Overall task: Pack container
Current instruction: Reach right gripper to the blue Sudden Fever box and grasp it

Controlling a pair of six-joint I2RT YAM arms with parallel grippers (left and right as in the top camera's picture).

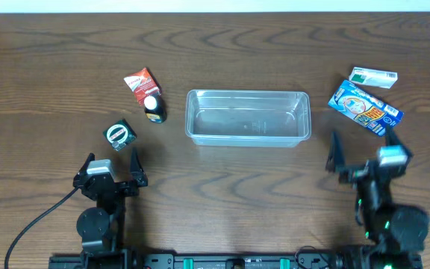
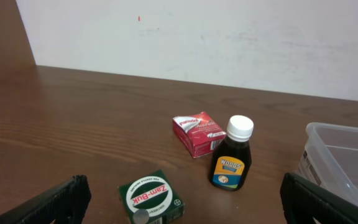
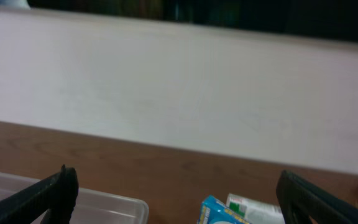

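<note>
The clear plastic container (image 1: pixel 247 117) sits empty at the table's middle; its corner shows in the left wrist view (image 2: pixel 344 158) and the right wrist view (image 3: pixel 98 205). Left of it lie a red box (image 1: pixel 139 82), a dark syrup bottle (image 1: pixel 154 107) and a green Zam-Buk box (image 1: pixel 120 134); they also show in the left wrist view as the red box (image 2: pixel 197 133), the bottle (image 2: pixel 232 155) and the green box (image 2: pixel 151 199). Right of it lie a blue box (image 1: pixel 365 107) and a white-green box (image 1: pixel 373 77). My left gripper (image 1: pixel 111 164) is open just short of the green box. My right gripper (image 1: pixel 363 146) is open and empty.
The table's far edge meets a white wall in both wrist views. A black cable (image 1: pixel 39 224) runs from the left gripper to the front left.
</note>
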